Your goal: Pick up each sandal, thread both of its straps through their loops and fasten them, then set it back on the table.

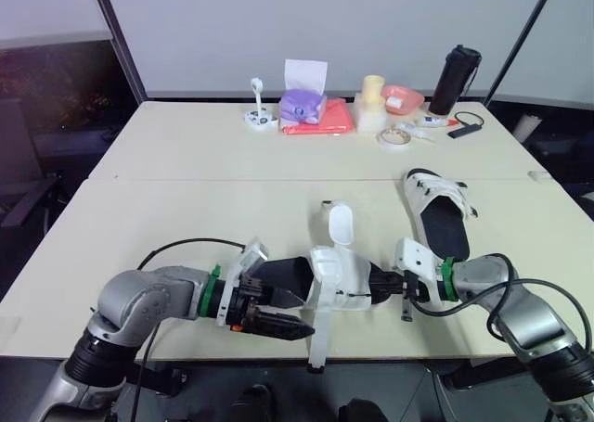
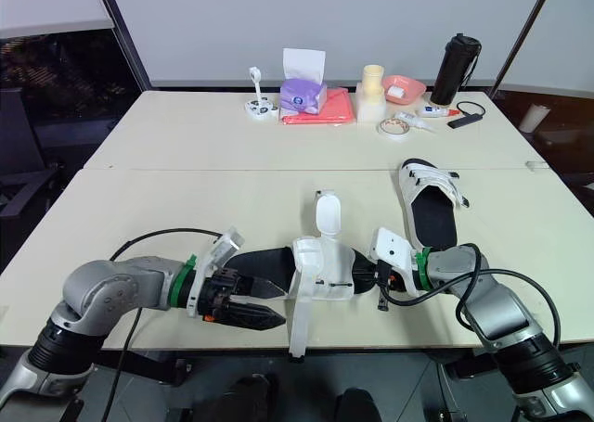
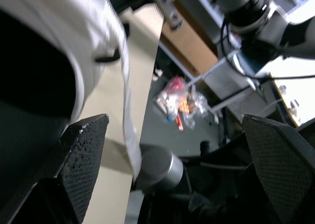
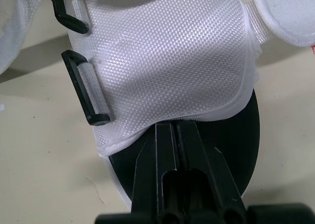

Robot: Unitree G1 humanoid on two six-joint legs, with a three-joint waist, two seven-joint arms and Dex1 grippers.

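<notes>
Currently you are clamping the near sandal (image 1: 336, 278) by its sole in the right hand (image 4: 174, 130) at the table (image 1: 186, 227) edge. The left hand (image 3: 174, 123) is gaping around the dangling strap (image 1: 320, 338). Risk: the limp strap swinging clear and your pinch missing it.

Bare tabletop (image 1: 186, 218) left of the near sandal (image 1: 336, 275), second sandal (image 1: 441, 213) close right, clutter (image 1: 320, 116) far back.

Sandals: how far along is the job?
Apparently done: the far sandal lies on the table with its straps across. In hand: the near sandal, with the right end effector shut on its sole edge and the left end effector open beside the hanging strap. Left: the upright strap is loose too and the loop is empty, so thread, fasten, set down.
</notes>
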